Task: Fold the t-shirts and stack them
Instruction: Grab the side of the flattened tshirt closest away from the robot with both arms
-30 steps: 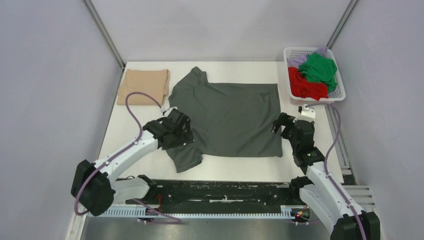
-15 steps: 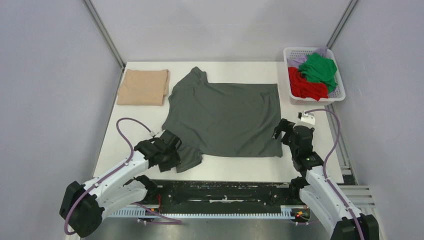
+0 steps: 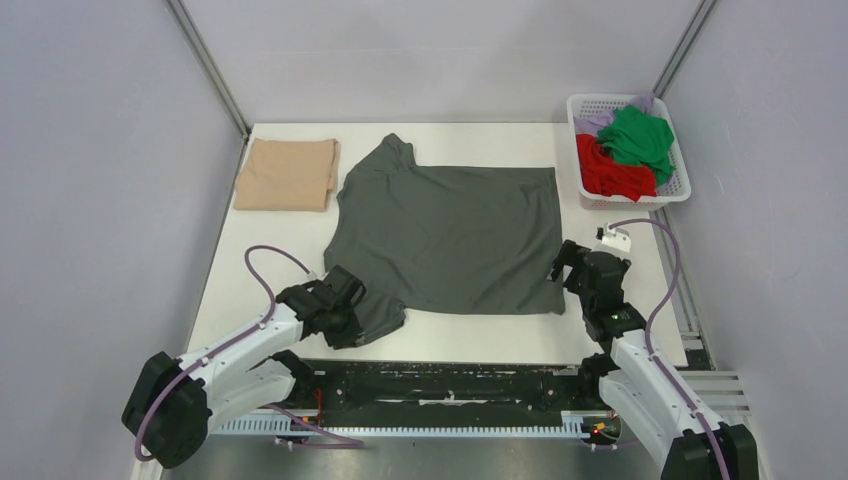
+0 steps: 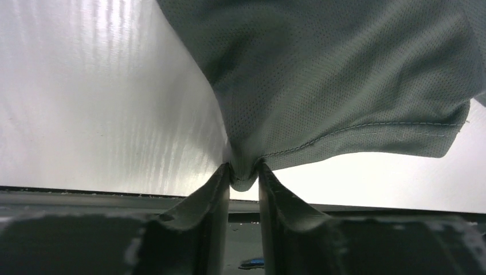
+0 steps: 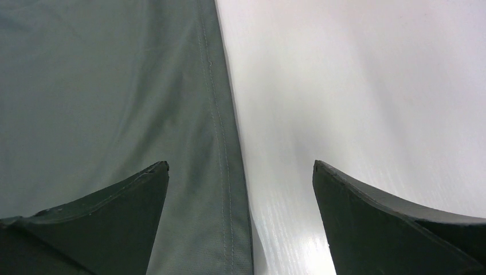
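Two grippers sit low in the overhead view. At lower left of centre, the left gripper (image 3: 352, 322) is pinched on the near sleeve hem of the dark grey t-shirt (image 3: 450, 235). In the left wrist view its fingertips (image 4: 220, 179) squeeze a small bunched fold of hem at bottom centre. Cloth fans up and to the right from there, with bare white table (image 4: 86, 103) at left. At lower right of centre, the right gripper (image 3: 562, 268) is spread wide at the shirt's near right corner. In the right wrist view its fingers (image 5: 114, 212) straddle the stitched side edge, one over grey cloth and one over bare table; contact can't be told. The grey shirt lies flat across mid-table. Farther back, at upper left of the table, a folded beige-tan t-shirt (image 3: 288, 173) lies just beside the grey shirt's far left corner. At upper right, a white lattice basket (image 3: 628, 201) holds a crumpled green t-shirt (image 3: 637, 135), a red t-shirt (image 3: 610, 172) and a lilac t-shirt (image 3: 598, 122).
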